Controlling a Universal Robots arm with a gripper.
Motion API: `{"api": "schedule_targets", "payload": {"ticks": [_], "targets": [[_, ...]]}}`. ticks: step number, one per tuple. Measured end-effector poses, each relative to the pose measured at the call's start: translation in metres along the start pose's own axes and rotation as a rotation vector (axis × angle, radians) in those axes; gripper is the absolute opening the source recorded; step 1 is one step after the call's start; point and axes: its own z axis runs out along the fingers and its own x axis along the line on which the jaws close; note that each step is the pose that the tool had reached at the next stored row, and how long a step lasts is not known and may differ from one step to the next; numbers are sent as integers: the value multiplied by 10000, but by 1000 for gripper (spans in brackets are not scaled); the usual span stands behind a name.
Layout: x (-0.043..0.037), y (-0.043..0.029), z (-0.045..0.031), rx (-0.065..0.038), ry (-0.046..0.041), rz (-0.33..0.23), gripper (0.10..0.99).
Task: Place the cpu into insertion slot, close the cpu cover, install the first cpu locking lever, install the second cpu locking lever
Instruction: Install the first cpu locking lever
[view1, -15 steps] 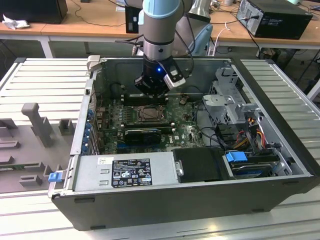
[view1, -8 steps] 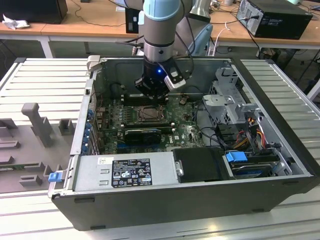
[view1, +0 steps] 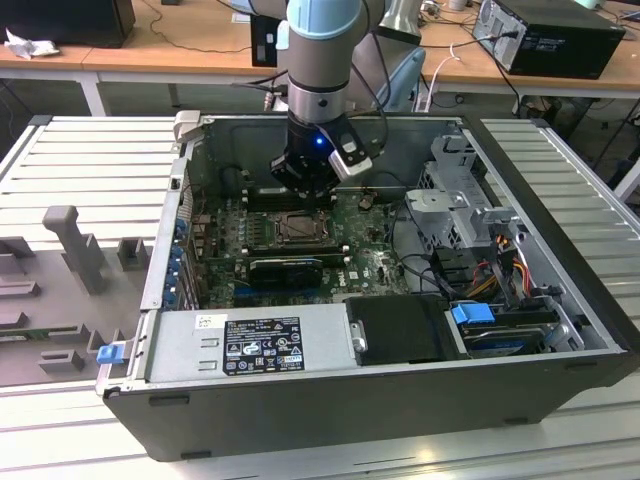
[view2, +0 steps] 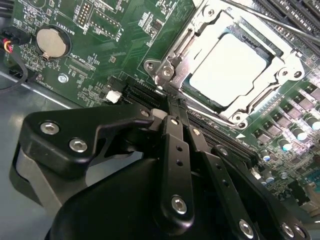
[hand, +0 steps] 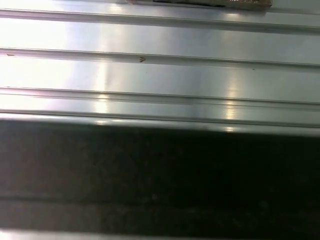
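One cpu (view2: 226, 67), pale silver and square, lies flat in the insertion slot (view2: 270, 50) on the green motherboard (view2: 115, 45), its top face up; being square it has no long axis, and in the second wrist view its edges run on a diagonal to the picture's frame. One cpu cover (view2: 200, 42), a grey metal frame with a cut-out centre, is folded down flat around the chip, so that the chip's top shows through the opening. One thin metal locking lever (view2: 265, 20) stands raised at the far side of the cover, slanting away from that edge; it is not latched. The gripper (view2: 172, 112) hangs just above the board beside the cover's near corner, its black linkage bars converging toward that corner; the jaws look pressed together with nothing between them, though the tips are partly hidden by the linkage. In the exterior view the gripper (view1: 308, 185) stands upright inside the open computer case (view1: 560, 290), just behind the socket, and the case rests on a ribbed metal surface (view1: 90, 160). One round coin battery (view2: 51, 41) sits on the board well apart from the socket.
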Motion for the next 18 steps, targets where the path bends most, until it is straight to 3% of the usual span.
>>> {"api": "schedule_targets", "payload": {"ticks": [1, 5, 7, 9, 13, 18], "targets": [[0, 0, 1, 21, 0, 0, 106], [-1, -1, 25, 316, 15, -6, 106], [-2, -1, 38, 359, 20, -10, 106], [-1, -3, 46, 358, 21, -22, 106], [-3, 0, 39, 132, 6, -30, 106], [-5, 10, -117, 130, 7, -30, 106]]}}
